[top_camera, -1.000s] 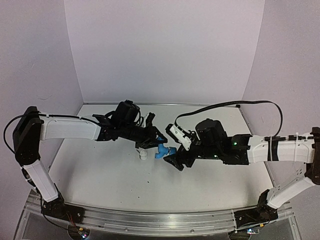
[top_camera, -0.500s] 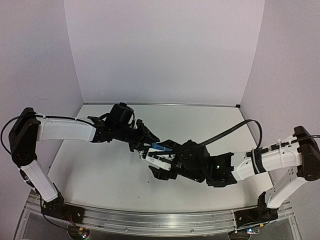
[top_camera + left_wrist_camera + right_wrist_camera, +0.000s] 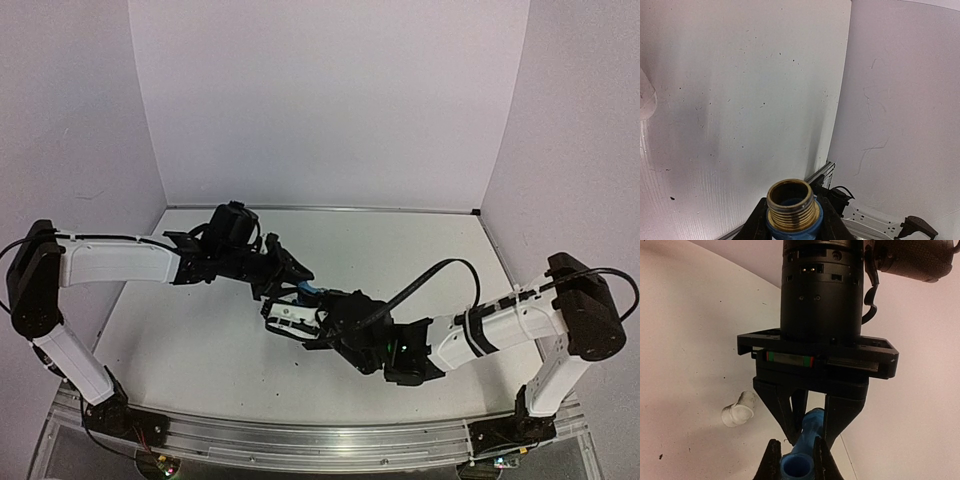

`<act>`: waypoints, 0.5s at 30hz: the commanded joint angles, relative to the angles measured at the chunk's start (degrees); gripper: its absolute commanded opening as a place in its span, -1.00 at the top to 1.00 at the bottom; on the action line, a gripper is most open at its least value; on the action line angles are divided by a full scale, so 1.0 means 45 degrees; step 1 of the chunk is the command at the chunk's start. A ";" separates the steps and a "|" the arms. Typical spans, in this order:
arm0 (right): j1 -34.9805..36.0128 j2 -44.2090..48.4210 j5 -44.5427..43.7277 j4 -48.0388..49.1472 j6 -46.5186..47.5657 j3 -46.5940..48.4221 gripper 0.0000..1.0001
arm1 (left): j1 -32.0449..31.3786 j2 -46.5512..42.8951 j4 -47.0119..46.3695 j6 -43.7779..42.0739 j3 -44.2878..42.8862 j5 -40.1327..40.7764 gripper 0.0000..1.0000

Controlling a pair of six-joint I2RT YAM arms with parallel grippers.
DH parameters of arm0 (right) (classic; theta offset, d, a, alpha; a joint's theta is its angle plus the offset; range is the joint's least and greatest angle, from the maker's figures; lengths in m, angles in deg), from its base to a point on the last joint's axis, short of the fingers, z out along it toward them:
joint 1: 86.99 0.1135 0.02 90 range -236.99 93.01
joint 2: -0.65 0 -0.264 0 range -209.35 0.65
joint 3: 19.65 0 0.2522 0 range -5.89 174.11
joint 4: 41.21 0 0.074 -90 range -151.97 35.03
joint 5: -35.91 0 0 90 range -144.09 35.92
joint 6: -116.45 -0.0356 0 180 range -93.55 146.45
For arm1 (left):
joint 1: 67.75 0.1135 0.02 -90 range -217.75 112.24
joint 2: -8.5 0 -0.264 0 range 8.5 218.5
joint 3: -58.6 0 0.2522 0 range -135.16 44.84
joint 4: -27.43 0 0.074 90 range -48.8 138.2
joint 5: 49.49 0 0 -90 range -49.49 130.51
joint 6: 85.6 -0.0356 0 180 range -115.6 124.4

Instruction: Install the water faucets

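Bright-blue plastic T-shaped tap [image 3: 810, 430], with its threaded brass-coloured end, sits near the middle of the white worktop [image 3: 200, 350] in the top view. It seems lifted clear of the worktop, and I have it from two sides. My left fingers [image 3: 781, 410] are clamped on its body from 10 o'clock, and my right fingers [image 3: 772, 460] are closed on its open blue end from 4 o'clock. The small white cylindrical fitting [image 3: 738, 411] lies on its side on the worktop at 9 o'clock of the tap in my right wrist view, apart from it.

The risk I see is two tight grips on one small part. If either arm pulls or turns out of step, the tap could twist, pop free or strain in my fingers. My right hold is only on a narrow end, so it may slip once the left lets go. A low sweep could also roll the loose fitting away.

A second ago my right fingers stood wide open at 3 o'clock of the tap — since then that arm has swung in and they have shut on it. My left arm has drawn slightly toward 9 o'clock, with its grip unchanged.
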State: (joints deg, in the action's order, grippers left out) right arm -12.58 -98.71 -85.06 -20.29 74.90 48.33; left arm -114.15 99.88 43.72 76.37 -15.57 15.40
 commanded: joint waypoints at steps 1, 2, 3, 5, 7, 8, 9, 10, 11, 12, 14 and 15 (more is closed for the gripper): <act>-0.0253 0.0689 -0.0365 0.0627 -0.1596 -0.0198 1.00 | 0.0015 -0.1539 -0.0024 -0.2004 0.0181 0.0478 0.03; -0.0300 0.1048 -0.0067 0.0549 -0.2288 -0.0392 1.00 | 0.0069 -0.1785 0.0365 -0.2338 0.0198 0.1133 -0.35; -0.0366 0.1474 0.0277 0.0330 -0.3055 -0.0539 1.00 | 0.0103 -0.2092 0.0796 -0.2683 0.0177 0.1711 -0.56; -0.0697 0.2313 0.1562 -0.0995 -0.5209 -0.0638 1.00 | 0.0129 -0.2726 0.1600 -0.3384 0.0245 0.3091 -0.83; -0.1390 0.3090 0.3421 -0.1993 -0.7544 -0.0860 1.00 | 0.0171 -0.3478 0.1968 -0.3941 0.0665 0.4403 -0.94; -0.1811 0.3476 0.4367 -0.2307 -0.8470 -0.1000 1.00 | 0.0187 -0.3949 0.1976 -0.4137 0.0889 0.4907 -0.97; -0.2517 0.3777 0.5902 -0.2685 -0.9709 -0.1058 1.00 | 0.0196 -0.4316 0.1815 -0.4377 0.1140 0.5167 -0.99; -0.3202 0.4062 0.7354 -0.2986 -1.0894 -0.1100 1.00 | 0.0204 -0.4637 0.1628 -0.4599 0.1355 0.5341 -0.99; -0.4100 0.4300 0.8907 -0.3044 -1.2032 -0.1155 1.00 | 0.0210 -0.4945 0.1300 -0.4863 0.1551 0.5226 -0.99; -0.4786 0.4465 1.0422 -0.3021 -1.3150 -0.1198 1.00 | 0.0210 -0.5201 0.0787 -0.5175 0.1797 0.4887 -0.99; -0.6081 0.4558 1.3102 -0.2680 -1.5342 -0.1133 1.00 | 0.0201 -0.5624 -0.1001 -0.5801 0.2471 0.3702 -0.99; -0.6541 0.4482 1.4186 -0.2454 -1.6231 -0.0948 1.00 | 0.0186 -0.5849 -0.2066 -0.6023 0.2821 0.2831 -0.98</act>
State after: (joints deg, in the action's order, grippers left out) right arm -33.30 -80.12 -49.95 -32.30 27.91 43.62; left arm -113.23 76.70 47.64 56.99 -7.49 33.84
